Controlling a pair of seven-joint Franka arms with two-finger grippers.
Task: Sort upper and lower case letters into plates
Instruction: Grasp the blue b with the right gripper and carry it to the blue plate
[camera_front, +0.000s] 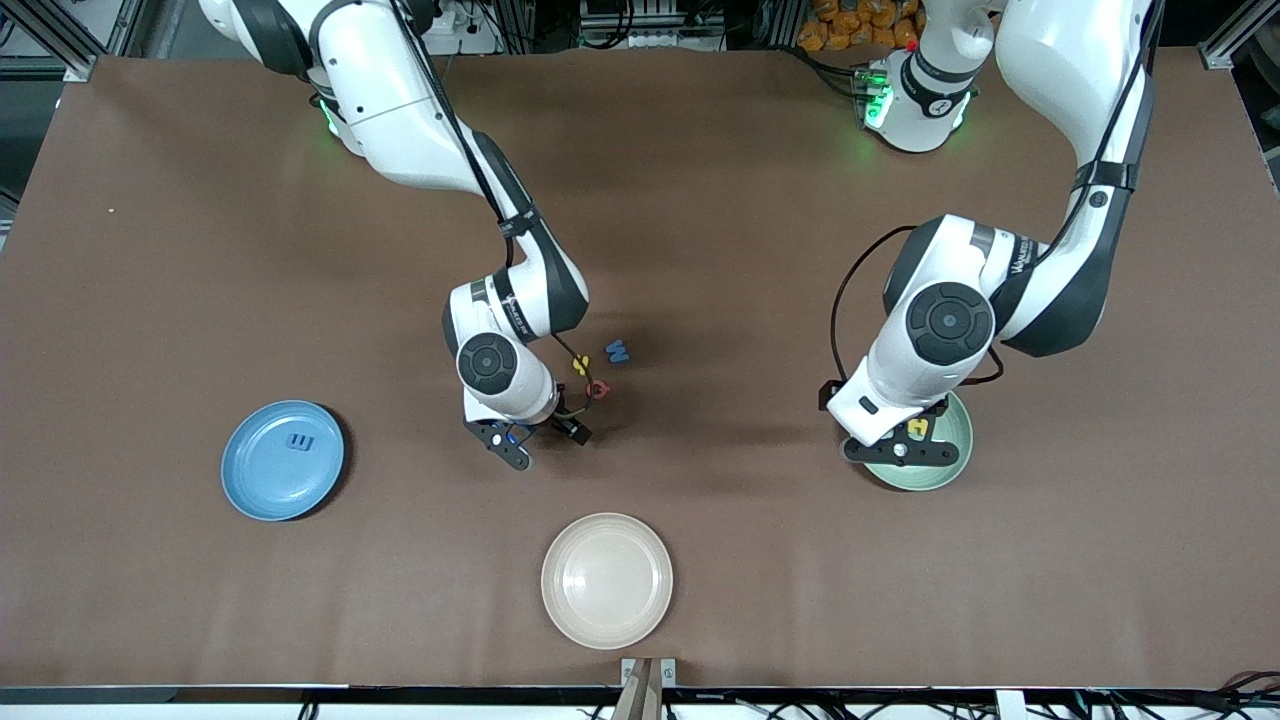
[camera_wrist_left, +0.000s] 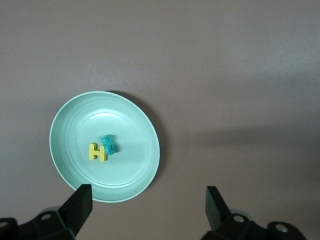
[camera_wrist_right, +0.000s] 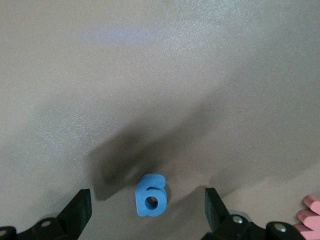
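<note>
table (camera_front: 200, 250): brown | on it: blue plate (camera_front: 262, 490), mint plate (camera_front: 950, 465), cream plate (camera_front: 607, 580), loose letters (camera_front: 617, 351)

one letter (camera_front: 300, 441) in right-end plate (camera_front: 250, 480) | two letters (camera_wrist_left: 102, 148) in left-end plate (camera_wrist_left: 65, 150) (touching)

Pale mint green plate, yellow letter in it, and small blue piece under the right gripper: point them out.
Pale mint green plate (camera_wrist_left: 65, 150): left wrist view, bare inner wall.
Yellow letter (camera_wrist_left: 97, 152): left wrist view, its crossbar.
Small blue piece (camera_wrist_right: 150, 195): right wrist view, its middle.
</note>
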